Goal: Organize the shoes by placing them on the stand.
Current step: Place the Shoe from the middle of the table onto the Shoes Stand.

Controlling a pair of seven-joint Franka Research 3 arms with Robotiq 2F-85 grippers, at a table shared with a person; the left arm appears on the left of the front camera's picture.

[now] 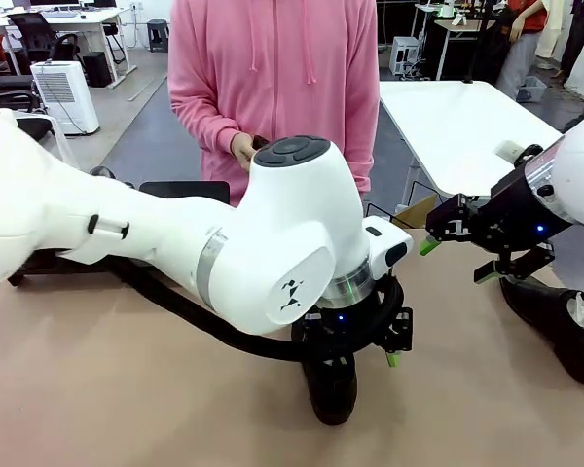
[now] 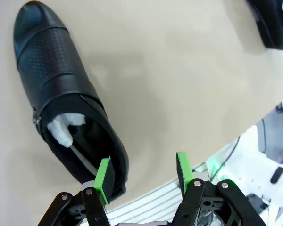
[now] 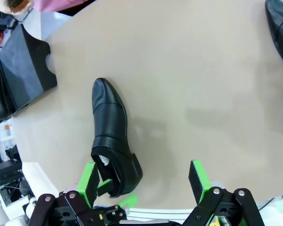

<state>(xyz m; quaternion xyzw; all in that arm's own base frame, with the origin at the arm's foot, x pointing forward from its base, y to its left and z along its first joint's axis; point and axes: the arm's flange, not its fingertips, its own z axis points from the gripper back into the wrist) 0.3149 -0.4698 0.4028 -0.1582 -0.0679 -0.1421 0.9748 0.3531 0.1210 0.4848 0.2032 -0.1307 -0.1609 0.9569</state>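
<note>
**Beige tabletop [image 1: 97,389], front view.** My left arm [image 1: 175,243] reaches across its middle. A person [image 1: 273,68] in a pink hooded top stands at the far side.

**Stand.** The black stand [image 3: 23,61] lies toward the person's edge. The right wrist view gives its flat top and notched end, which my arm largely covers from the front.

**First shoe.** One shoe [image 2: 56,89] lies on the tabletop under my left end effector [image 2: 142,174], well apart from the stand.
- From the front, its toe points toward the camera and my wrist hides its heel.
- The left wrist view shows the heel opening and the white stuffing [image 2: 63,129] inside.
- In that view my pads [image 2: 103,175] are partly spread. One is at the heel rim and the other is over bare tabletop, with a clear gap to the leather, so nothing is pinched.

**Second shoe.** A second shoe [image 1: 560,326] lies on the tabletop at my right side.

**Right end effector.** My right end effector [image 3: 142,181] hangs above the tabletop, spread wide and empty.
</note>
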